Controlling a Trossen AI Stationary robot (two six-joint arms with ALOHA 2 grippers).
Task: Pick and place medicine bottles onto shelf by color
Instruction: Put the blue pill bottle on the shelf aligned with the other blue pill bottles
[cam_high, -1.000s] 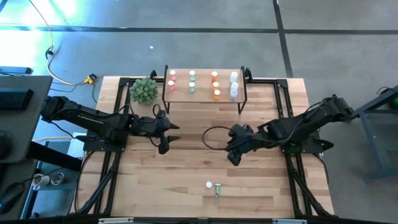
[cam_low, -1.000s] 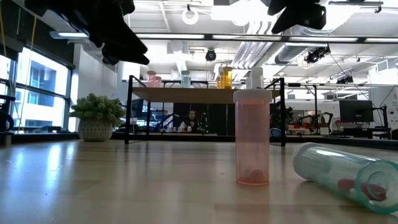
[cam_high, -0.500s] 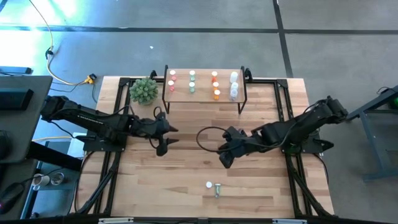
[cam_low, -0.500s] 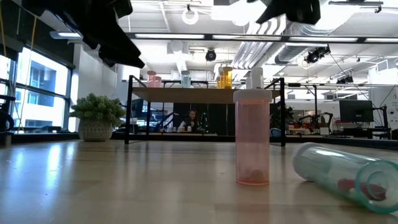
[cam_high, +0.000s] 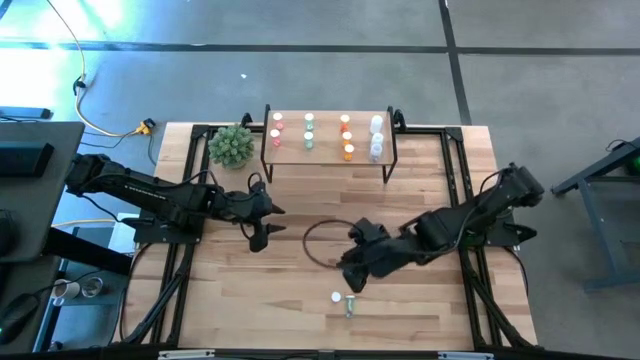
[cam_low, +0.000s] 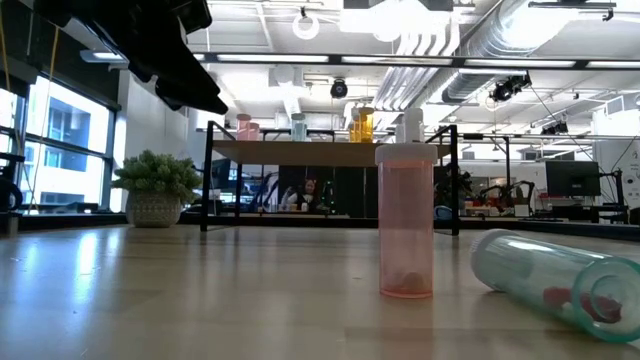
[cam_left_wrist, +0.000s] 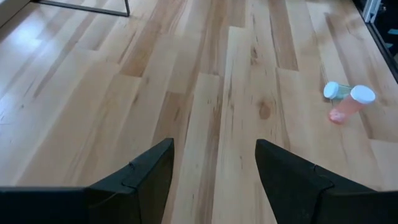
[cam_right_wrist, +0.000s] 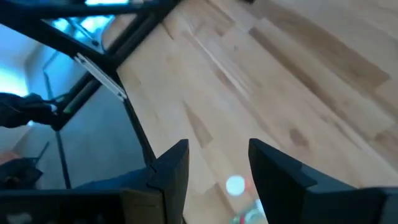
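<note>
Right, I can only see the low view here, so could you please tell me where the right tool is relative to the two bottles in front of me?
Observer: From above, the right tool hangs just on the shelf side of the standing pink bottle, fingers open.
Operator: Thank you. And the left one?
Observer: The left tool waits, open, farther toward the left of the table, well away from both bottles.
Operator: How is the shelf sorted?
Observer: Looking down on the shelf, the bottles stand in colour columns: red, green, orange, clear, left to right.
</note>
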